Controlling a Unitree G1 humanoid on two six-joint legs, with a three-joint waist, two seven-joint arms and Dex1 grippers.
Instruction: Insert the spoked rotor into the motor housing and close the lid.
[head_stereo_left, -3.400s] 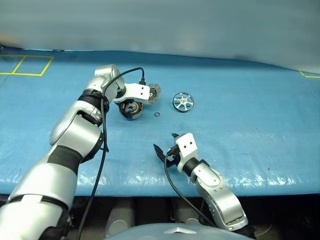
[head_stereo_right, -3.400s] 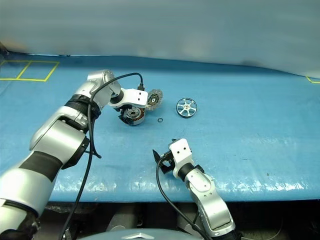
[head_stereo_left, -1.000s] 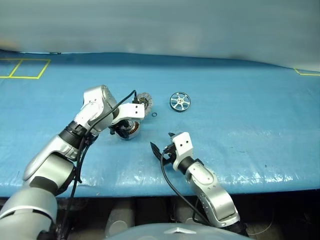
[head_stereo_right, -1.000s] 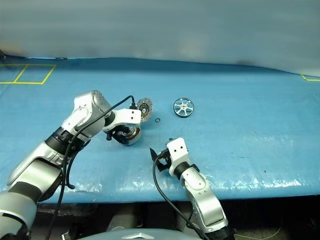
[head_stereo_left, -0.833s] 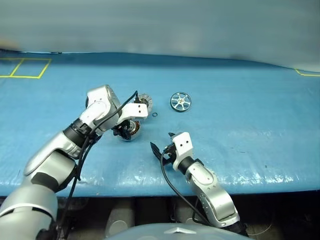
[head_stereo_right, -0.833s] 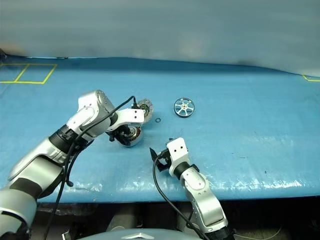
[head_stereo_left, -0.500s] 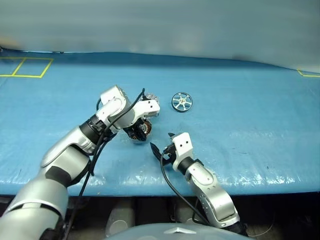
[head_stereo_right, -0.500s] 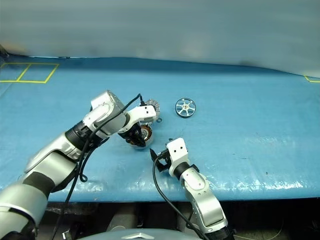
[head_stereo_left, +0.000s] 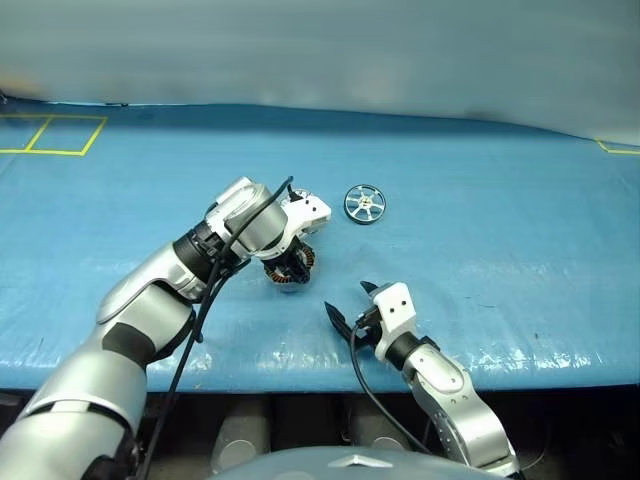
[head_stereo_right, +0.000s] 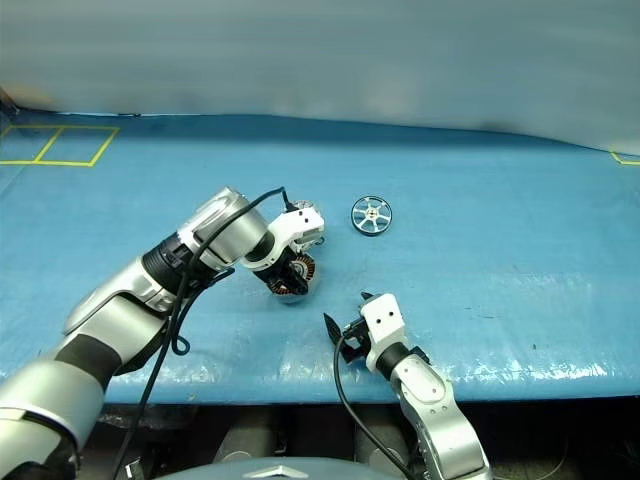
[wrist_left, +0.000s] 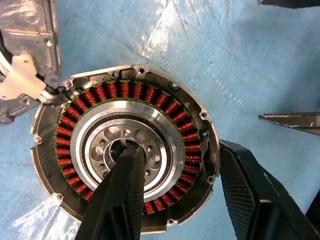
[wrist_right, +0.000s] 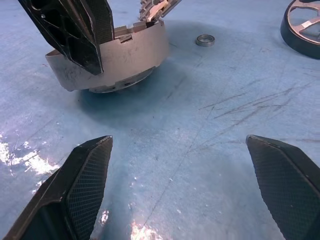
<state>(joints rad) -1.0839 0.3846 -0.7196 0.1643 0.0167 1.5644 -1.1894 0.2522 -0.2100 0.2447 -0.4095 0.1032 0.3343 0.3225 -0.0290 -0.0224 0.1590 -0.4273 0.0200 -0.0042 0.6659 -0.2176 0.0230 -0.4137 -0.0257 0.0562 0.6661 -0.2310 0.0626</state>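
Housing (head_stereo_left: 291, 268) shifted rightward on blue mat (head_stereo_left: 500, 230)

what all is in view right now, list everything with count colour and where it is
motor housing: one, grey with copper-red windings, tilted on the blue mat near the middle, held by the left gripper
lid: one, silvery grey, open, joined to the housing's edge
spoked rotor: one, dark rim with silver spokes, lying alone beyond the housing
small ring: one, silvery, flat on the mat between housing and rotor
blue mat: one, covering the table
yellow tape lines: on the mat's far left corner
left gripper: one finger inside the housing, one outside its wall
right gripper: open, near front edge
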